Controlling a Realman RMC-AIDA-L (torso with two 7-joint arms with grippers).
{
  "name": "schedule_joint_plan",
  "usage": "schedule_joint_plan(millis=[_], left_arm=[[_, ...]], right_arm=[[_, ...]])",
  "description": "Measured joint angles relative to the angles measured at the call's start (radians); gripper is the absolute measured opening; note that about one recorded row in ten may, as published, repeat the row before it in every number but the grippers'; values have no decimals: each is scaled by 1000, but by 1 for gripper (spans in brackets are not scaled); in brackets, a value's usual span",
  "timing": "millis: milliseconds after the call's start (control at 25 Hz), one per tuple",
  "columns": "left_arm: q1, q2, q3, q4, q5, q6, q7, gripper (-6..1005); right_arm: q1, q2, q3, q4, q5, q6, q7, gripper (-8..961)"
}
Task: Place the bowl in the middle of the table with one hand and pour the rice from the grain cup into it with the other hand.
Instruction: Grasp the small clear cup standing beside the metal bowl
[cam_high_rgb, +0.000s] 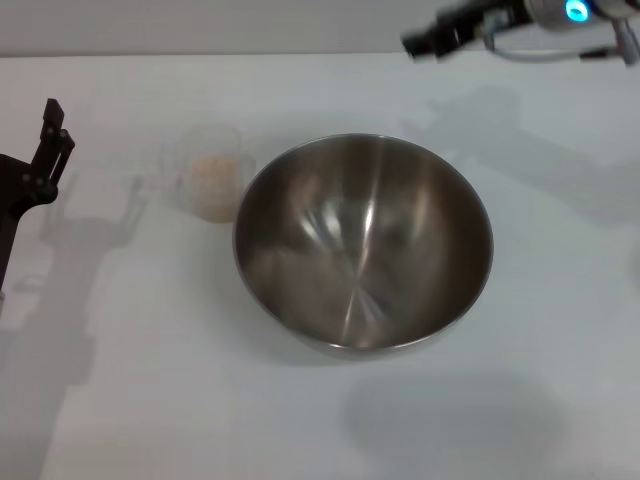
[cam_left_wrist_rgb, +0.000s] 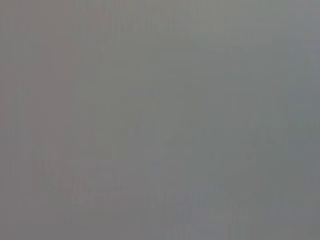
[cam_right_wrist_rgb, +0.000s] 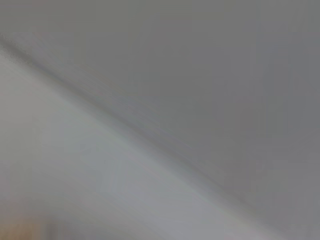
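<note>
Nearest the head camera sits the bowl (cam_high_rgb: 363, 243), a wide stainless-steel vessel resting upright on the table (cam_high_rgb: 150, 400) at about the middle of the view, its shiny brushed inside bare and reflecting light in streaks. Just beside it, on the robot's left and slightly farther back, stands the grain cup (cam_high_rgb: 208, 172), clear plastic and upright, its wall very near the bowl's rim (whether the two actually touch cannot be told). Inside the cup lies the rice (cam_high_rgb: 214, 172), a pale pinkish heap showing through the clear wall. At the left edge of the head view the left gripper (cam_high_rgb: 45, 150) hangs above the table, dark and pointing upward, well apart from the cup; it holds nothing, and its fingers are spread. At the far top right the right gripper (cam_high_rgb: 425, 40) reaches in over the back edge of the table, dark, with a blue light glowing on the arm behind it; it is well clear of the bowl, and its state cannot be told. Both wrist views show only featureless grey and pale surfaces, with nothing recognisable in them.
</note>
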Motion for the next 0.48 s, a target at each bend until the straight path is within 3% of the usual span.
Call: schedule_joint_plan(millis=[40, 80, 120, 200, 240, 280, 320, 360, 400, 440, 480], left_arm=[[0, 0, 0, 0, 0, 0, 0, 741], [0, 0, 0, 0, 0, 0, 0, 741], [-1, 0, 0, 1, -1, 0, 3, 740], [-1, 0, 0, 2, -2, 0, 3, 740], [-1, 0, 0, 2, -2, 0, 3, 739], [-2, 0, 0, 2, -2, 0, 5, 739], [-2, 0, 0, 2, -2, 0, 5, 739], [-3, 0, 0, 2, -1, 0, 6, 738], [-3, 0, 0, 1, -1, -1, 6, 738], [-4, 0, 0, 1, 1, -4, 6, 737], [-3, 0, 2, 1, 3, -6, 7, 737]], right_arm=[[0, 0, 0, 0, 0, 0, 0, 466], [-55, 1, -58, -31, 2, -166, -17, 467], [-55, 1, -58, -31, 2, -166, -17, 467], [-121, 1, -137, -43, -1, -372, -42, 468], [-160, 1, -186, -43, -4, -498, -60, 468], [-223, 2, -266, -26, -8, -737, -87, 468], [-223, 2, -266, -26, -8, -737, -87, 468], [-267, 4, -321, 0, -10, -918, -96, 468], [-267, 4, -321, 0, -10, -918, -96, 468], [-291, 4, -352, 27, -11, -1046, -97, 468], [-327, 4, -403, 98, -10, -1282, -96, 467]])
